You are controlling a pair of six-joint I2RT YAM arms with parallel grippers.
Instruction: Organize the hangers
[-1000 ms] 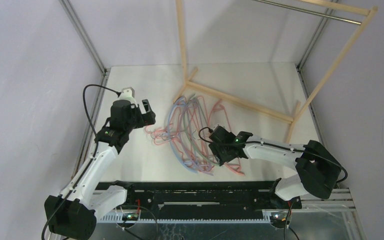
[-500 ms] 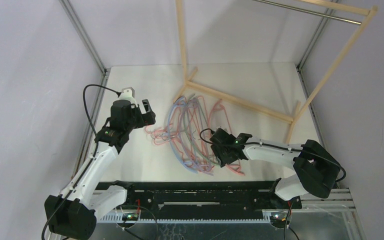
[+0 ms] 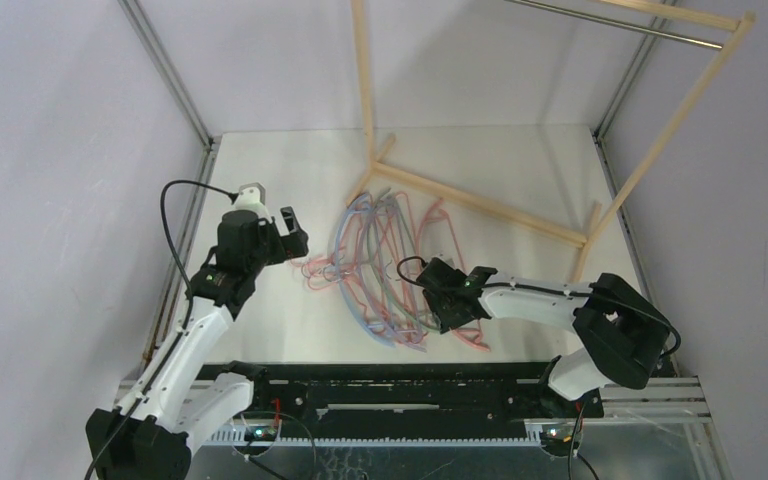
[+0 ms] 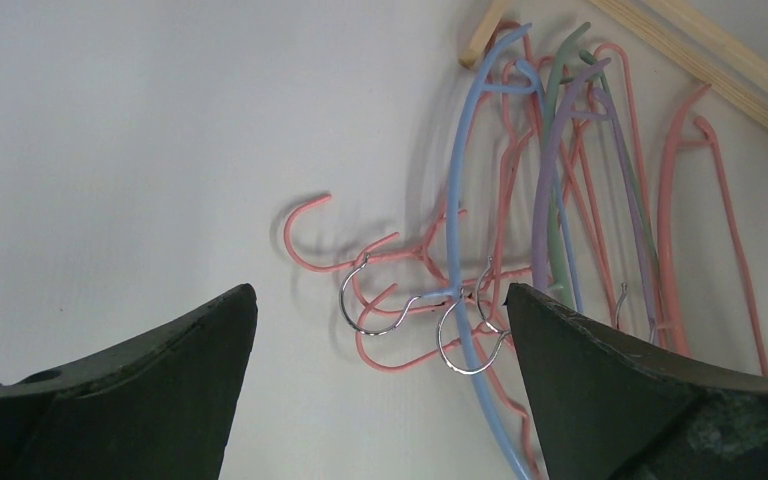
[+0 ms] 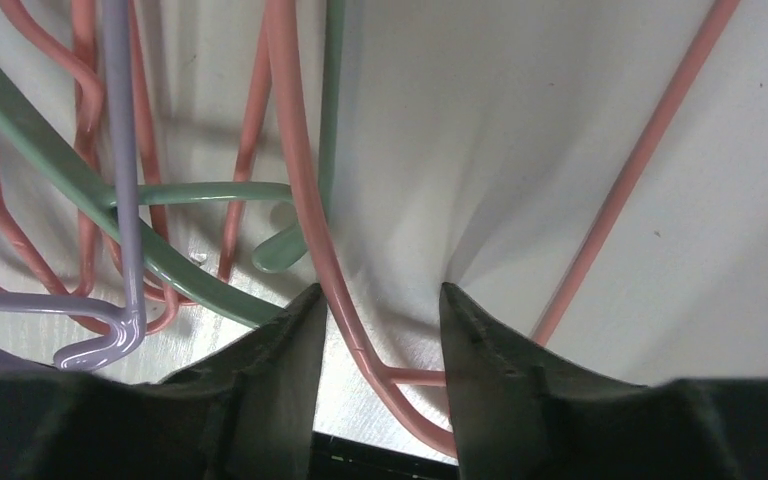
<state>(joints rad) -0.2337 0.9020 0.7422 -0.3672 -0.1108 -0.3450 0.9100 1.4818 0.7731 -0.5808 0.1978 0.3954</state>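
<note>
**A:** Where does the pile sit?

**B:** The hangers [image 3: 385, 272] lie flat in one tangle on the table [image 3: 270, 160], just on the near side of the rack frame [image 3: 480, 205]. Their top ends are close against its left foot. None are on its rail [image 3: 610, 22].

**A:** Claws?

**B:** The right gripper [image 5: 378, 300] is low at the pile's edge farthest from the frame. Its jaws are narrowly parted and straddle one pink hanger [image 5: 298, 150]. The gap is wider than the wire, so it isn't clenched yet. The left gripper [image 4: 380, 300] hovers on the pile's left, spread wide and holding nothing.

**A:** Notes for the pinch?

**B:** Judgement only: clamp on that pink wire alone. The grey-green hanger [image 5: 200, 192] and lilac hanger [image 5: 120, 120] lie just beside the left finger and cross other pink wires. So lift slowly and watch for neighbours dragging along. If the metal hooks [image 4: 460, 335] snag, the left claw could hold the rest down.
</note>
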